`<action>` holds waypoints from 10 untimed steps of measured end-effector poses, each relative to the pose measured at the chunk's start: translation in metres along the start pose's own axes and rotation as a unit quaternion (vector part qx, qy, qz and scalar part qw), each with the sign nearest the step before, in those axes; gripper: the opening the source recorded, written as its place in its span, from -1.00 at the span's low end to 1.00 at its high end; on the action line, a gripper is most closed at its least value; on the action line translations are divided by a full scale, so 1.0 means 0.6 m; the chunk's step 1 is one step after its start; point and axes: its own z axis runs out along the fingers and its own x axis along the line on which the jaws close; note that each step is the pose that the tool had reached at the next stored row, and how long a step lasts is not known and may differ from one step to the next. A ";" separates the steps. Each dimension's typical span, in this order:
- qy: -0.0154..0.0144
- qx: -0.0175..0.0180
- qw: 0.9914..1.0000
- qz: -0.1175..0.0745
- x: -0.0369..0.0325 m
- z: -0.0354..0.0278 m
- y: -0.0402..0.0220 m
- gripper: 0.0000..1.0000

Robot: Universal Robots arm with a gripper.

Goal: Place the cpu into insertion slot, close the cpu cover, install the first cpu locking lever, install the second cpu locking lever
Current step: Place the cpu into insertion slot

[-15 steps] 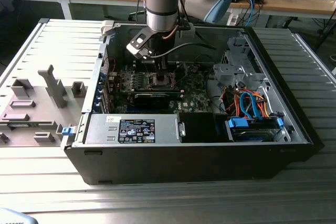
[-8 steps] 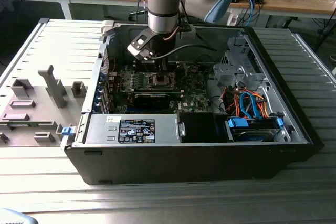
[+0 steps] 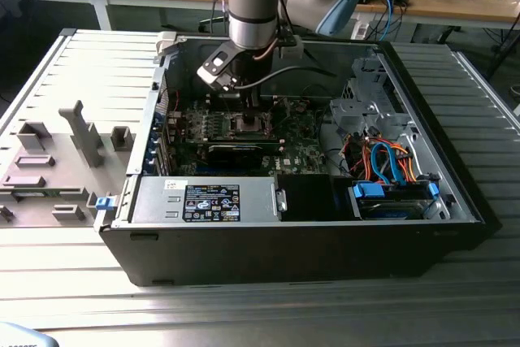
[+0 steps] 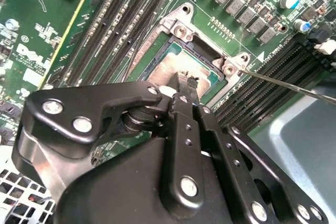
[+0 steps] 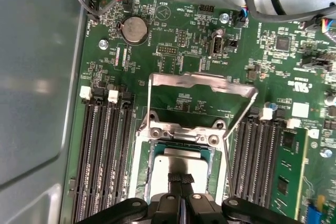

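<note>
The gripper (image 5: 181, 178) has its two black fingers pressed together with nothing between them. The tips sit right over the cpu (image 5: 181, 160); whether they touch it cannot be told. The cpu lies flat in the insertion slot (image 5: 181, 132), its dull silver top framed by the metal rim.

The first wrist view shows the cpu cover (image 5: 199, 82) swung up off the socket, with green board visible through its window, and a coin cell battery (image 5: 134, 29) farther off. The second wrist view shows the gripper (image 4: 185, 85) from the side above the cpu (image 4: 165, 66), the corner bracket of the insertion slot (image 4: 181, 27), and a wire locking lever (image 4: 283, 83) running out from the socket corner, clear of the board.

Black memory slots (image 5: 102, 150) lie close along both sides of the socket, and the grey case wall (image 5: 37, 77) stands just past one bank.

In the exterior view the gripper (image 3: 246, 105) reaches down through the open side of the computer case (image 3: 292, 237) onto the motherboard (image 3: 301, 152). The power supply (image 3: 203, 201) and the orange and blue cables (image 3: 382, 160) lie well apart from it.
</note>
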 end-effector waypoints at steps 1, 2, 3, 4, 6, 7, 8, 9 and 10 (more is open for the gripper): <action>0.000 0.000 1.000 0.000 0.000 -0.003 0.000 -0.79; 0.000 0.000 1.000 0.000 0.000 -0.006 0.000 -0.79; 0.000 0.000 1.000 0.000 0.000 -0.010 0.000 -0.79; 0.000 0.000 1.000 0.000 -0.001 -0.012 0.000 -0.79; 0.000 0.000 1.000 0.000 -0.001 -0.018 0.000 -0.79; 0.000 0.000 1.000 0.000 -0.001 -0.021 0.000 -0.79; 0.000 0.000 1.000 0.000 -0.001 -0.024 0.000 -0.79; 0.000 0.000 1.000 0.000 -0.001 -0.026 0.000 -0.79; 0.000 0.000 1.000 0.000 -0.001 -0.029 0.000 -0.79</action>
